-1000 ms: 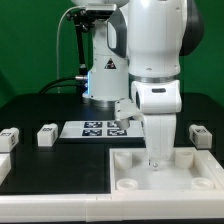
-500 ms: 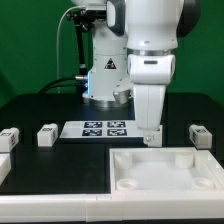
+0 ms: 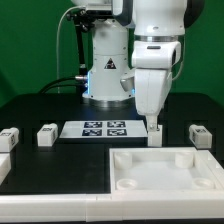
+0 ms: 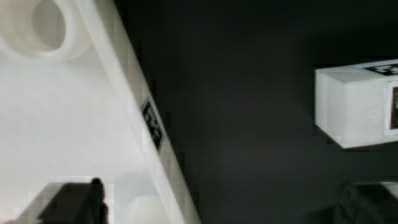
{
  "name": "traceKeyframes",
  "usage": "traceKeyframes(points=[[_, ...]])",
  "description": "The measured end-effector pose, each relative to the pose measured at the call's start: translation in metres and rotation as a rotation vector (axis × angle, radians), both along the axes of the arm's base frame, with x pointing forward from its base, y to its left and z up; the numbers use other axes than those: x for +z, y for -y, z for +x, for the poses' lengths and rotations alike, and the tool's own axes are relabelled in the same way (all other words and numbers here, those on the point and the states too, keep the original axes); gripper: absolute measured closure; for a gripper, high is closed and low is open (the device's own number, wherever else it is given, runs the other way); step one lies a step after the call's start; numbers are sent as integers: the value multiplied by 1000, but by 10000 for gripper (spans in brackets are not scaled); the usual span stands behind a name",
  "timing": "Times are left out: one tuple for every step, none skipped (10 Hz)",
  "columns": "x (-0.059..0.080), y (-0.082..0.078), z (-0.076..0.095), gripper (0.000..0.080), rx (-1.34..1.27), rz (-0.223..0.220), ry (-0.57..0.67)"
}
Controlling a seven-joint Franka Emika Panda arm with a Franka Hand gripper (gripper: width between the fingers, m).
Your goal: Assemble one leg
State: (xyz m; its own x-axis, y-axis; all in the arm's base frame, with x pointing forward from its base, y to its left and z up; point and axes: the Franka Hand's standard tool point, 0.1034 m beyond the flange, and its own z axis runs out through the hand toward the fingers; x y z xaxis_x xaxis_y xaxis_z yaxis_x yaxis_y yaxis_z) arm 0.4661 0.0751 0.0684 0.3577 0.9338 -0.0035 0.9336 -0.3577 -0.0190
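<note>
The large white tray-like piece (image 3: 115, 160) lies at the front of the black table; its edge shows in the wrist view (image 4: 71, 120). Small white legs with tags stand behind it: two on the exterior view's left (image 3: 8, 138) (image 3: 46, 134) and two on the right (image 3: 200, 134). My gripper (image 3: 153, 128) hangs above the tray's far edge. In the wrist view my gripper (image 4: 222, 200) is open and empty, with one finger over the tray and the other over bare table. A tagged leg (image 4: 356, 105) stands on the table beyond the fingers.
The marker board (image 3: 100, 128) lies flat behind the tray, left of my gripper. The robot's base (image 3: 105, 70) stands at the back. A round recess (image 4: 39, 30) marks a tray corner.
My gripper has lifted out of the tray and moved back and up. It now hangs over the tray's far edge, empty.
</note>
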Motion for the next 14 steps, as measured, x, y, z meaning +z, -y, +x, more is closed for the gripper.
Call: traceKeyframes(points=[[0,-1,0,150,-126,2,-2],[0,-2,0,150,-227,4,-4],[0,-2,0,150,-312,5,-6],[0,-2,-1,150,-368,4,-8],[-2,-3,-4,150,-556,16,-8],[-5,-6,-9,150,-702,14,-18],[-5,-10,-13,150,-771,10,-22],[-7,-18,-17,150,-854,12,-25],[-9,-26,-23,150,-849,12,-28],[-11,-34,-28,150,-845,10,-35],[-10,-49,-34,150,-892,10,-41],[-6,-70,-39,150,-908,16,-42],[-3,-85,-42,150,-917,23,-47],[-3,-98,-43,150,-942,28,-51]])
